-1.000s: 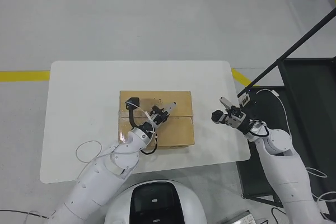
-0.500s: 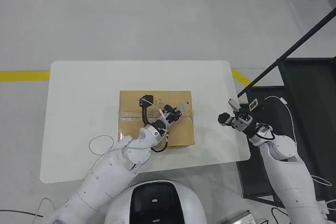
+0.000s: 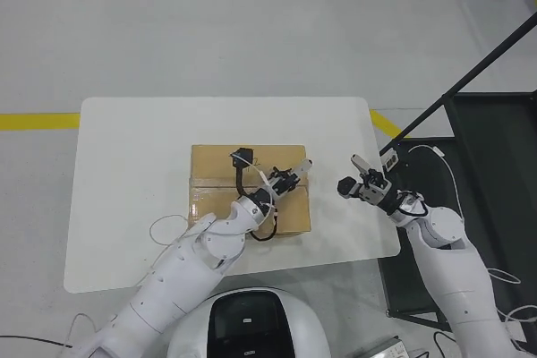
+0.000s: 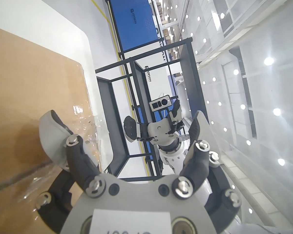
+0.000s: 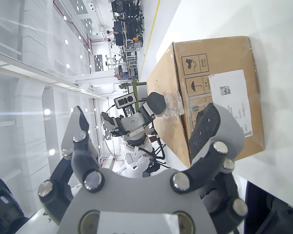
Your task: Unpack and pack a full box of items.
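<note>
Left claw (image 3: 295, 173) gapes wide, empty, above the taped box (image 3: 286, 213).

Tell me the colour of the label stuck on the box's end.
White label with dark print, on the brown box; right wrist view shows it best.

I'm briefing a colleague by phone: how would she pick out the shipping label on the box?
On the white table stands one brown cardboard box, taped shut. Its label sits on the end face turned toward the right pincer. It is the one white paper rectangle there, beside black handling symbols printed straight on the cardboard.
</note>
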